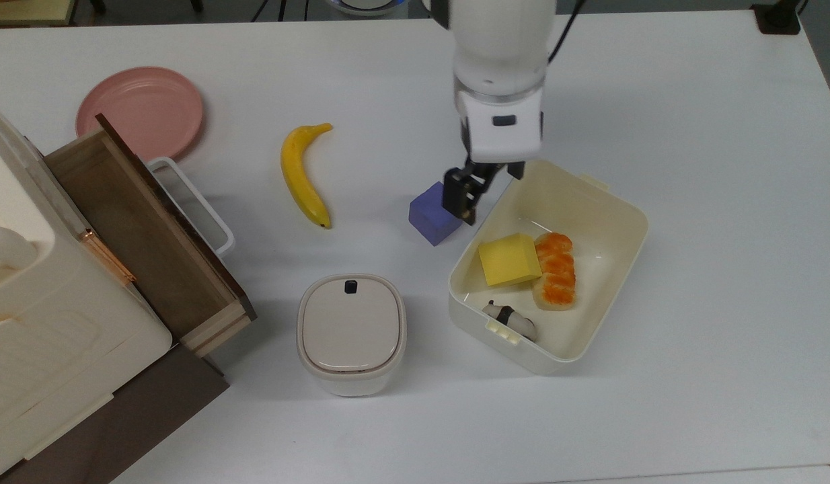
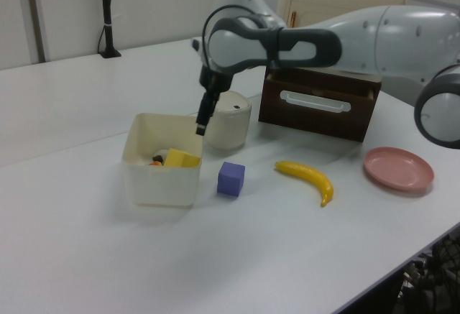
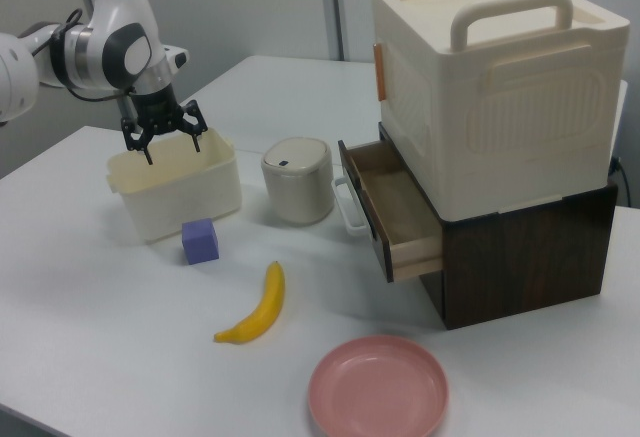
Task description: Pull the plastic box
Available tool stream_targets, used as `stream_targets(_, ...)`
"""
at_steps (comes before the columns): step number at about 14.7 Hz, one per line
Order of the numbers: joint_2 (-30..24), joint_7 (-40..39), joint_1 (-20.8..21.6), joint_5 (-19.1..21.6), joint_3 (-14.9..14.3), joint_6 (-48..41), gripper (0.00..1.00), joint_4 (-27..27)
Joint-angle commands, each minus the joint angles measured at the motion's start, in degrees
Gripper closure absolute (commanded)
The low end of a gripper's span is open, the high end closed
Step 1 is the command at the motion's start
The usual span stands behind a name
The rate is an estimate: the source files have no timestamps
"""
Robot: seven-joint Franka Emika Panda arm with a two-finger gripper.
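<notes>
The plastic box [image 1: 593, 222] is a cream-white tub at the top view's right of centre, also seen in the left view [image 2: 162, 181] and the right view [image 3: 180, 197]. It holds a yellow block [image 1: 509, 260], an orange-topped food piece [image 1: 555, 270] and a small black-and-white toy [image 1: 509, 319]. My gripper [image 1: 485, 185] hangs open over the box's rim at the corner nearest the purple cube [image 1: 432, 218]. In the right view the gripper [image 3: 172, 144] shows both fingers spread with nothing between them. In the left view the gripper [image 2: 202, 123] points down at the rim.
A banana [image 1: 304, 176] lies at the top view's left of the cube. A lidded off-white bin [image 1: 351, 333] stands near the box. A pink plate [image 1: 140, 111] and a white cabinet with an open wooden drawer [image 1: 139, 228] fill the top view's left.
</notes>
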Motion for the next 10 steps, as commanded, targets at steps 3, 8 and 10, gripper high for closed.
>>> stream_targets(3,5.7,-1.2,4.1,-3.0,-0.8,6.9,0.00,1.6)
stream_targets(8,5.3,-1.5,3.8,-3.2,-1.4,5.4,0.00,1.1)
stream_targets(10,5.1,-2.1,3.6,-3.2,-1.5,1.6,0.00,1.1)
